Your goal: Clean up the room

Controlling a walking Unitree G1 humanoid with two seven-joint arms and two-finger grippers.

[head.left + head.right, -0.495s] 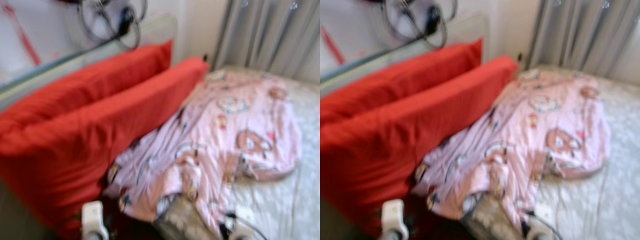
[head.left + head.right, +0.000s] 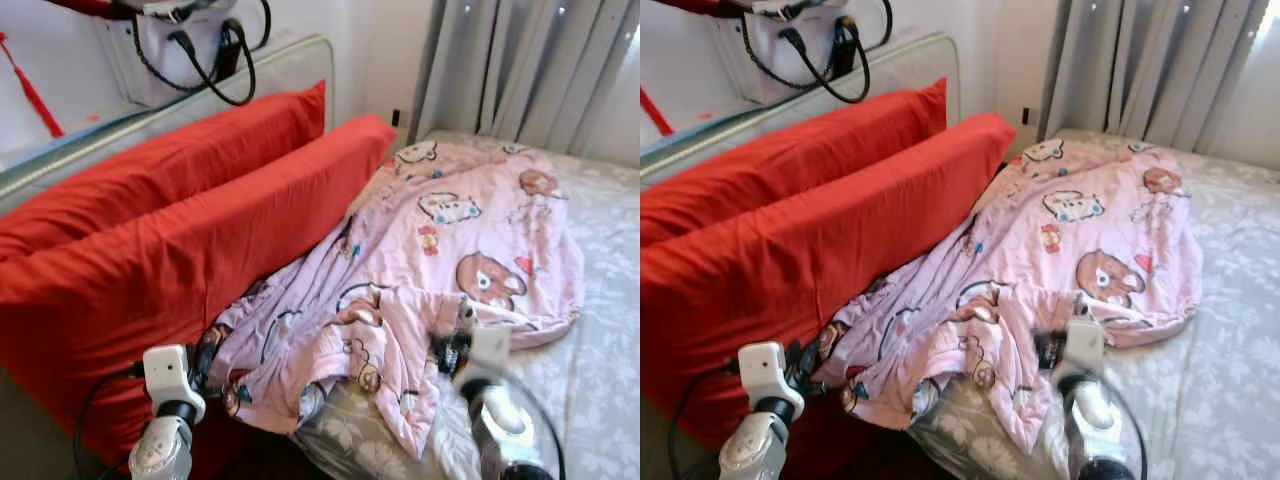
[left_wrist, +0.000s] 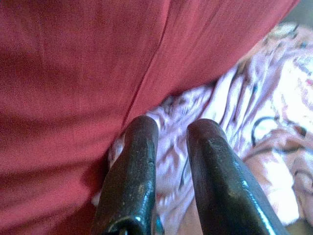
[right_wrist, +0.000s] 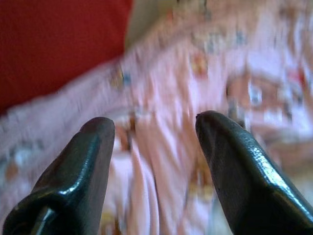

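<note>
One pink cartoon-print blanket [image 2: 440, 260] lay crumpled across the centre of the frame on the bed [image 2: 600, 390], its left edge against two red pillows [image 2: 190, 250] filling the left half. One white handbag [image 2: 175, 45] stood at upper left behind them; grey curtains [image 2: 520, 70] hung at upper right. The left gripper [image 3: 171, 134], fingers nearly together, sat at the pillow-blanket seam, lower left. The right gripper [image 4: 154, 125], fingers apart, hovered over the blanket, apparently untouching; that view was blurred.
</note>
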